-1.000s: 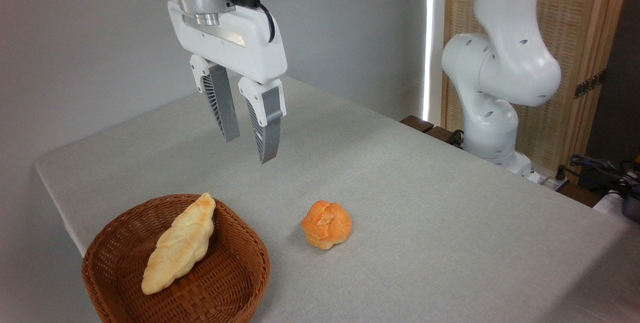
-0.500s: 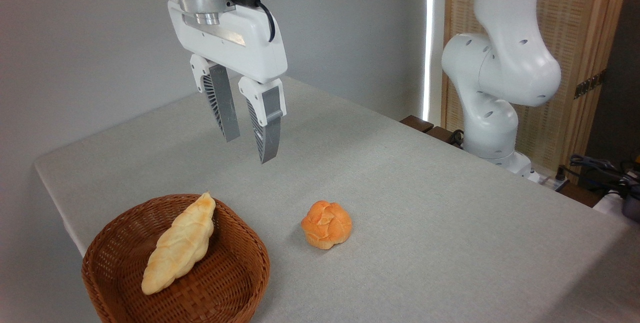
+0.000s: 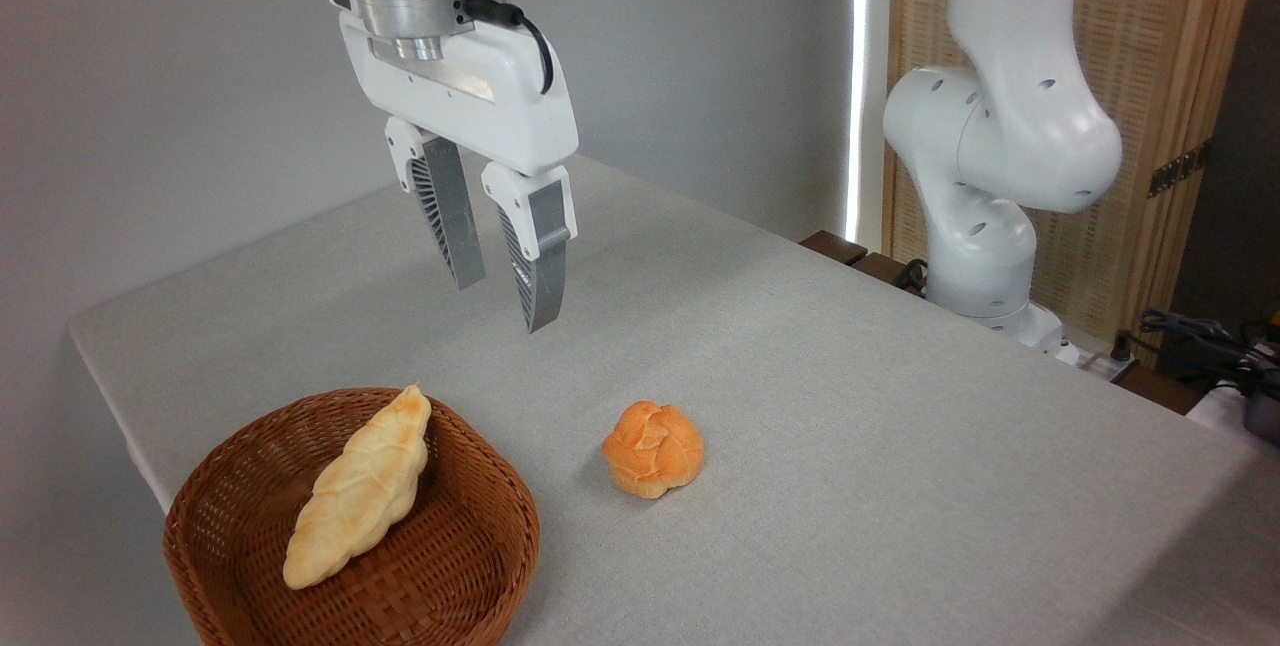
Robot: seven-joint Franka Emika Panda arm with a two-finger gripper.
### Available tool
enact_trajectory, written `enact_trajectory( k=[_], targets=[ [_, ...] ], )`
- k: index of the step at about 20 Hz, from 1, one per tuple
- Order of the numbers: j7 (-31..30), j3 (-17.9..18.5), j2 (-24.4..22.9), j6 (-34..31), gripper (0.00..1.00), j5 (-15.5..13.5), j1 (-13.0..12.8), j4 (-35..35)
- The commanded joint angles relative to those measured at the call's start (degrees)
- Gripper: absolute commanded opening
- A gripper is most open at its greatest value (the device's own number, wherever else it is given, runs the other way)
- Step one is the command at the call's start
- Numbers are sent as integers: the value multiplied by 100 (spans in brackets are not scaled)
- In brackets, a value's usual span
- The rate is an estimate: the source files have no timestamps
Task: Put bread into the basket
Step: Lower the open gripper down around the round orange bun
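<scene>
A grey cloth-covered bench [image 3: 800, 376] fills most of the view, running from the lower left corner back toward a pale wall. Behind its far right edge stands the white robot arm [image 3: 1000, 146], its base set just off the bench in front of a slatted wooden screen [image 3: 1170, 76]. The arm reaches out of view at the top and comes back down at the upper left, ending in the white gripper [image 3: 500, 296], which hangs in the air well above the bench surface. Its two grey ribbed fingers [image 3: 535, 261] point down and a little toward the camera, spread apart with a clear gap between them and nothing held.

At the lower left, close to the bench's near edge, sits the basket [image 3: 480, 566], round, shallow and woven in reddish-brown wicker. Inside it lies a long pale-yellow braided loaf [image 3: 355, 491], resting diagonally, with its upper tip leaning against the far rim and its lower end down near the left wall; the rest of the basket floor is bare weave.

The bread [image 3: 653, 448], a small round orange-brown bun with a cracked top, rests on the bench just to the right of the basket, apart from its rim, and below and to the right of the fingertips.
</scene>
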Motion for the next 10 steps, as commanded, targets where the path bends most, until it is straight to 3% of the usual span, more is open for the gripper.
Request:
enact_trajectory(
  k=[1,6,10],
  targets=[
    [101,53,-149,69,100,-51,-20,-252],
    [128,70,-956,1113,100,-33,7,-1681],
    [557,70,-1529,1378,100,-16,243,-2765]
  ],
)
